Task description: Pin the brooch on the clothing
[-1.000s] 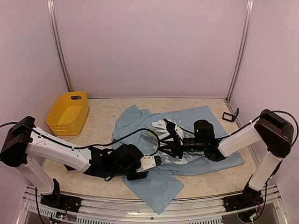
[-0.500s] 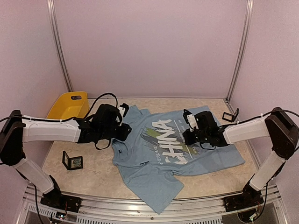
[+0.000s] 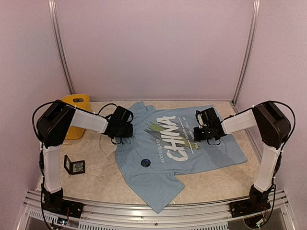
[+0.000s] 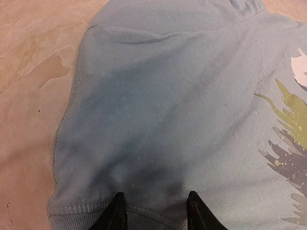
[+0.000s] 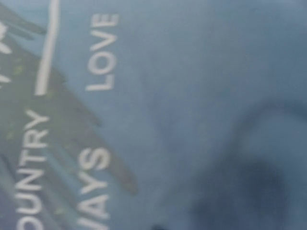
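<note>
A light blue T-shirt [image 3: 211,155] with white CHINA lettering lies spread on the table [image 3: 96,165] under both claws. The left claw [image 4: 156,214] is released, its fingers apart on the T-shirt's ribbed edge. The right claw [image 3: 196,133] is clenched, close over the small print beside the lettering. A small dark round brooch [image 3: 145,163] lies on the T-shirt, between the claws and nearer the arm bases, apart from both.

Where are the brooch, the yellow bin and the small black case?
brooch [image 3: 145,163]: top view, centre of the small dark round disc.
yellow bin [image 3: 82,100]: top view, far rim above the left arm.
black case [image 3: 76,166]: top view, its open face.
</note>
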Robot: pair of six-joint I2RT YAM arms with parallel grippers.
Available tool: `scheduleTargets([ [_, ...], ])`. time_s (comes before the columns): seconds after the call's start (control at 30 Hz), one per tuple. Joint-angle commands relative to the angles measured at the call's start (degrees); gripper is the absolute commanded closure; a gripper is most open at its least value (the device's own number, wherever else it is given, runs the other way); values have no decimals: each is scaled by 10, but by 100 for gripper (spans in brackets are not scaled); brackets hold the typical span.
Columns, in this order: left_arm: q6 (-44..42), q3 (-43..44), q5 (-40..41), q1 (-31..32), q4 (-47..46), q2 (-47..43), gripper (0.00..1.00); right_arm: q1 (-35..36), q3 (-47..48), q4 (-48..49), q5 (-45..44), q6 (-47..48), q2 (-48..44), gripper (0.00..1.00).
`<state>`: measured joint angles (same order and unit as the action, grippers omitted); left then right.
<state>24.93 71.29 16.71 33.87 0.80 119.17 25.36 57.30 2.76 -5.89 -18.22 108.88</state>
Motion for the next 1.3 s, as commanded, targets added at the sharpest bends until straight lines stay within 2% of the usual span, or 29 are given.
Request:
scheduleTargets([
  [0.0,-32,10,-19,-5,5,21,57,-14,41,-65,-13,55,23,100],
  [0.17,-49,-28,10,1,-28,-54,49,7,62,-66,22,104,-26,100],
  [0.3,5,-95,40,6,-11,-170,47,52,46,-66,39,125,-85,98],
  [0.47,174,-186,160,24,147,-322,40,94,15,-68,54,122,-130,90],
  [0.53,266,-224,167,29,213,-359,38,103,6,-66,58,122,-138,84],
  [0.63,380,-288,167,44,257,-400,35,112,-6,-57,92,120,-144,76],
  [0.8,561,-321,235,82,368,-410,24,117,-20,-50,99,134,-149,72],
  [0.9,633,-313,275,97,439,-390,5,117,-34,-45,102,138,-154,71],
  [0.97,641,-319,280,91,443,-379,1,117,-40,-40,105,139,-156,70],
  [1.27,603,-349,270,37,386,-344,1,118,-47,-29,118,145,-157,69],
])
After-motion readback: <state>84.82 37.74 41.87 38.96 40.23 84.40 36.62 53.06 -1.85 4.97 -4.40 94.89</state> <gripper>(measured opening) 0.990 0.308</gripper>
